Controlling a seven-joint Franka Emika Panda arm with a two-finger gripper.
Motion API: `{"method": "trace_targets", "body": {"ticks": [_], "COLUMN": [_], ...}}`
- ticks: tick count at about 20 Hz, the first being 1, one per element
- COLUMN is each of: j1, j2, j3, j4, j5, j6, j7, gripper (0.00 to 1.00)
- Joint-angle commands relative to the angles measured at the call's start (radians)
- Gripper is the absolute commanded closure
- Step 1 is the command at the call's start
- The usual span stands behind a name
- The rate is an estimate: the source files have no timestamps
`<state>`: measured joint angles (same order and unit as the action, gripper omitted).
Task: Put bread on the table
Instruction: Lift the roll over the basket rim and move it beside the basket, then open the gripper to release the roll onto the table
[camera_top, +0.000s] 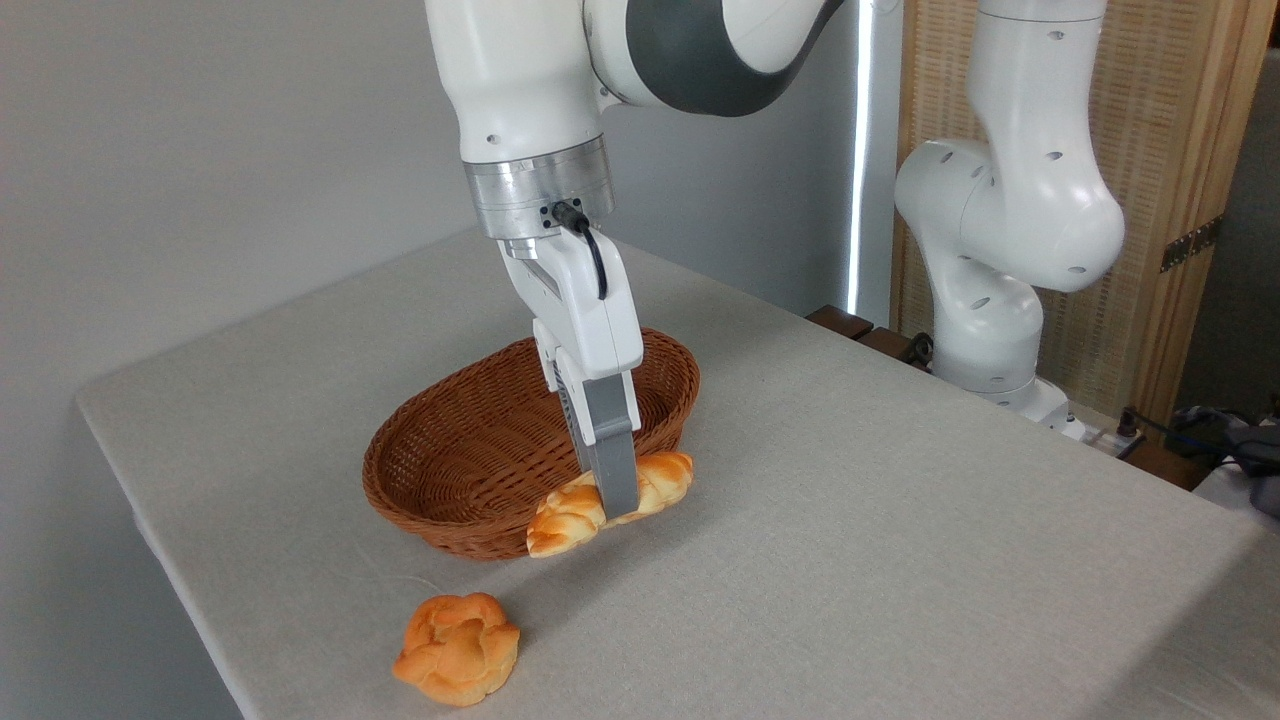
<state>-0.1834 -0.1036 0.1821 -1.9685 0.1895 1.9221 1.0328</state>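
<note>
The bread (570, 515), a braided golden-orange loaf with pointed ends, hangs in the air over the near rim of the brown wicker basket (470, 455). My gripper (617, 508) is shut on the loaf's middle, its grey fingers (612, 450) pointing down and hiding part of it. One end of the loaf tilts down to the left, the other reaches out toward the basket's right side. The table (850, 520) below is covered in light grey-beige cloth.
A round knobbly orange bun (457, 648) lies on the cloth near the front edge, left of the loaf. A second white arm (1000, 250) stands at the back right, beside a wooden screen. Bare cloth stretches to the right of the basket.
</note>
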Motion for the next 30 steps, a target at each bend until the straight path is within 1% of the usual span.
{"method": "trace_targets", "body": {"ticks": [1,4,6,7,8,9,10,11,30], "j1": [-0.010,-0.008,-0.008,-0.005,-0.001,0.001,0.002,0.002,0.002], "j2": [-0.004,-0.008,-0.010,-0.010,-0.013,-0.014,-0.015,-0.015,-0.015], "j3": [0.008,0.013,0.017,0.020,0.023,0.025,0.025,0.025,0.025], "j4": [0.008,0.008,0.008,0.008,0.008,0.010,0.010,0.010,0.010], "j5": [0.018,0.018,0.018,0.019,0.019,0.019,0.019,0.019,0.018], "j6": [-0.021,-0.025,-0.025,-0.025,-0.025,-0.026,-0.026,-0.026,-0.026], "j7": [0.015,0.020,0.021,0.021,0.021,0.021,0.021,0.021,0.018], "gripper": [0.36,0.32,0.25,0.22,0.21,0.18,0.11,0.01,0.00]}}
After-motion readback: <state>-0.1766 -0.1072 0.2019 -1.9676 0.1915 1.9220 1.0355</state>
